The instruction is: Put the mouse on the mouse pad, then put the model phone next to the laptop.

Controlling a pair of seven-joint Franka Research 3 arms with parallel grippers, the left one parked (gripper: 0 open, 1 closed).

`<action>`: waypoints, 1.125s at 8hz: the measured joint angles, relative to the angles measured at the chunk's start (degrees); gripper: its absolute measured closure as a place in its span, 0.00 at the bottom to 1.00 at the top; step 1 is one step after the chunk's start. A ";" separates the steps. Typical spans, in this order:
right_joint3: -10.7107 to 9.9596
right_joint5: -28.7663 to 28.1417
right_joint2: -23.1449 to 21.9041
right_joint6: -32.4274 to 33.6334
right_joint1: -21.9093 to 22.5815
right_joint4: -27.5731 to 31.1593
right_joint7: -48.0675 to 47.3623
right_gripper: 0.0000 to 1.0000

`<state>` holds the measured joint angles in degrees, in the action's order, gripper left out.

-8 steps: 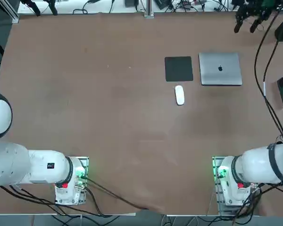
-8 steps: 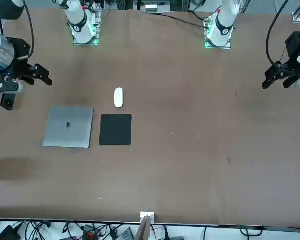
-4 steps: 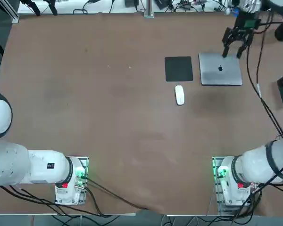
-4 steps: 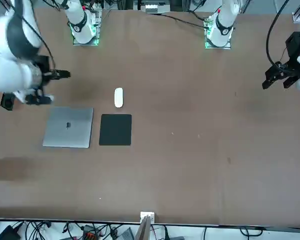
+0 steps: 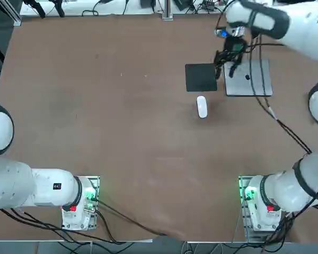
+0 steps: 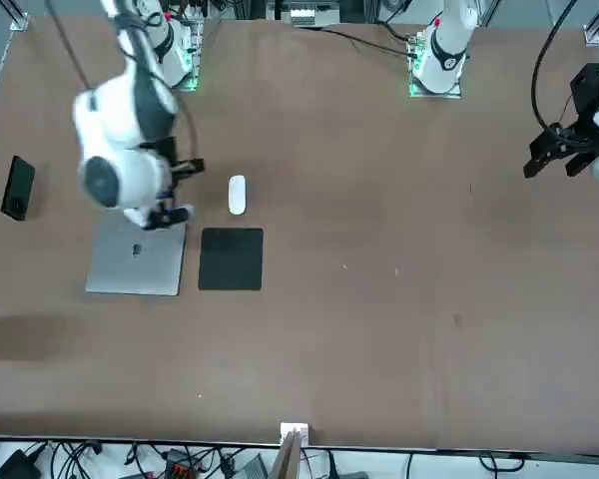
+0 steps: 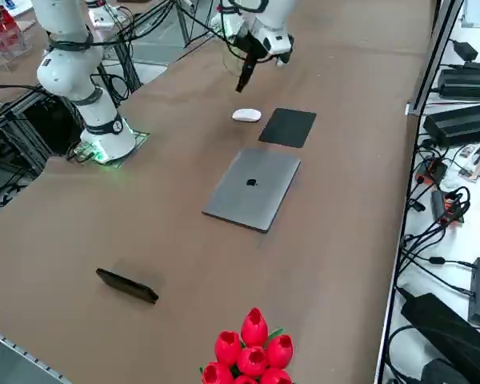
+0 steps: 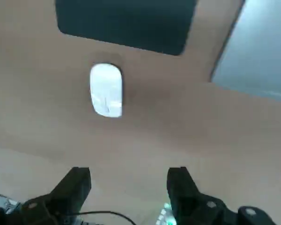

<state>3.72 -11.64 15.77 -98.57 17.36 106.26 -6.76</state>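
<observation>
We are looking down on a wide brown table, and the right arm is reaching far out over it from its base, its white links stretching across the far right part of the top view and bending back toward the middle. In the front view the arm's bulky white wrist is hanging above the edge of the laptop nearest the robot, covering one corner of the silver lid.

The laptop is lying closed and flat, its dark logo facing up. Just beside it the mouse pad is lying flat as well, a narrow strip of bare table showing between the two. The model phone is resting well apart from both, out toward the table's right edge, near a bunch of red tulips.

The right gripper is hovering above the gap between the pad and the laptop, pointing down at the table and holding nothing. In the wrist view we are seeing its two black fingers standing wide apart with only bare table between them.

The mouse is sitting on the bare table just beside the pad's edge nearest the robot, not on the pad, and nothing is touching it.
</observation>
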 joint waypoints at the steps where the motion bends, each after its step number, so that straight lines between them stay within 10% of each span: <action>1: -0.03 -0.43 -0.03 -5.70 1.08 2.87 -2.13 0.00; 5: 0.00 -0.60 -0.31 -33.75 6.45 17.75 -9.15 0.00; 9: -0.02 -0.62 -0.16 -44.17 10.19 23.96 -12.13 0.00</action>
<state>3.70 -12.25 15.62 -142.74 27.55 130.22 -18.89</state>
